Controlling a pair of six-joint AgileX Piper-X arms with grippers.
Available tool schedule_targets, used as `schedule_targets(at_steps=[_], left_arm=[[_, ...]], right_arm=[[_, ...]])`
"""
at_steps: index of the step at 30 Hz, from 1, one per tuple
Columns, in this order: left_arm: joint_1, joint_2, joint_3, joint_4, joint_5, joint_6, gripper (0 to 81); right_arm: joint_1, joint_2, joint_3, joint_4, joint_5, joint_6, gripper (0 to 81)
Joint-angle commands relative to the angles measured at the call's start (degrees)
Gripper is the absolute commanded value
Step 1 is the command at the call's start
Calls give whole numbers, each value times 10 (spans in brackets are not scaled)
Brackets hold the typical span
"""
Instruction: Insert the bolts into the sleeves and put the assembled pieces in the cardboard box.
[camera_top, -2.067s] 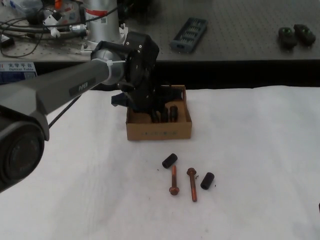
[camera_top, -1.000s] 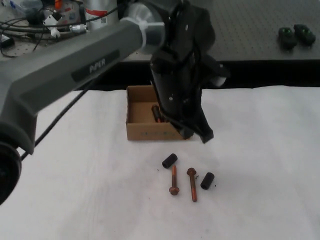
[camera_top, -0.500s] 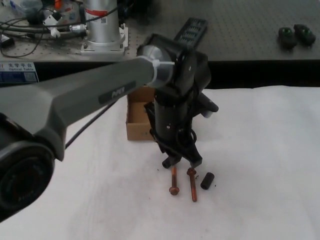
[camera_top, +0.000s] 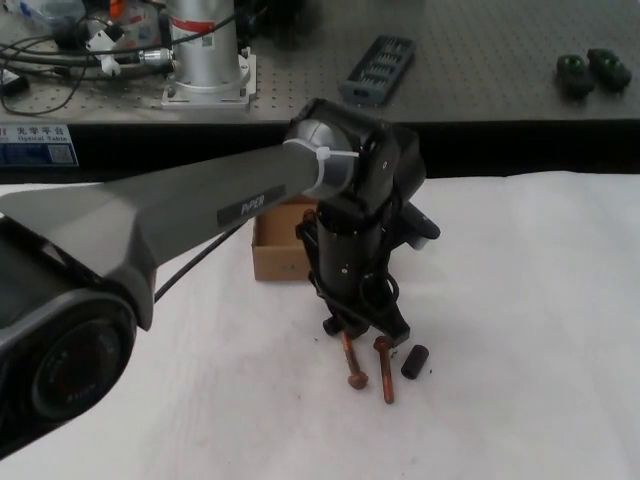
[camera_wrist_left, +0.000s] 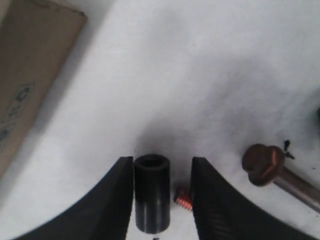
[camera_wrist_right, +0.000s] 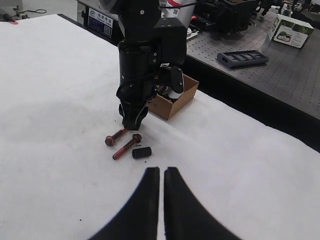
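Observation:
My left gripper (camera_wrist_left: 162, 160) is down at the white cloth, open, with its fingers on either side of a black sleeve (camera_wrist_left: 151, 192) lying there. A bolt's threaded tip (camera_wrist_left: 183, 200) pokes in beside that sleeve. In the high view the left gripper (camera_top: 352, 325) hides most of this sleeve (camera_top: 330, 327). Two copper bolts (camera_top: 352, 365) (camera_top: 384, 370) and a second black sleeve (camera_top: 414, 361) lie just in front. The cardboard box (camera_top: 272, 256) stands behind the arm. My right gripper (camera_wrist_right: 160, 171) hovers shut and empty over the cloth, well away from the parts (camera_wrist_right: 142, 152).
A dark perforated bench (camera_top: 480, 60) runs behind the cloth, carrying a slotted black tray (camera_top: 378, 66), two small black parts (camera_top: 594, 70), a metal post (camera_top: 205, 50) and cables. White cloth lies open to both sides of the parts.
The left arm has swung from over the cardboard box toward the front and dropped onto the nearest sleeve. The left bolt has tilted slightly.

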Motion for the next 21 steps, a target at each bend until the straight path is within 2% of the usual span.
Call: schedule_targets(at_steps=[1,5,13,16,19,21], left_arm=[[1,11,1,21,-18,-4,285],[1,11,1,39,-83,-4,285],[3,11,1,78,-79,-4,283],[3,11,1,79,-78,-6,218],[3,11,1,73,-76,-7,117],[3,11,1,73,-76,-7,90]], right_arm=[[-3,4,-4,0,1,2,39],[-3,4,-4,0,1,2,39],[-3,4,-4,0,1,2,39],[-3,4,-4,0,1,2,39],[-3,4,-4,0,1,2,39],[-3,4,-4,0,1,2,39]])
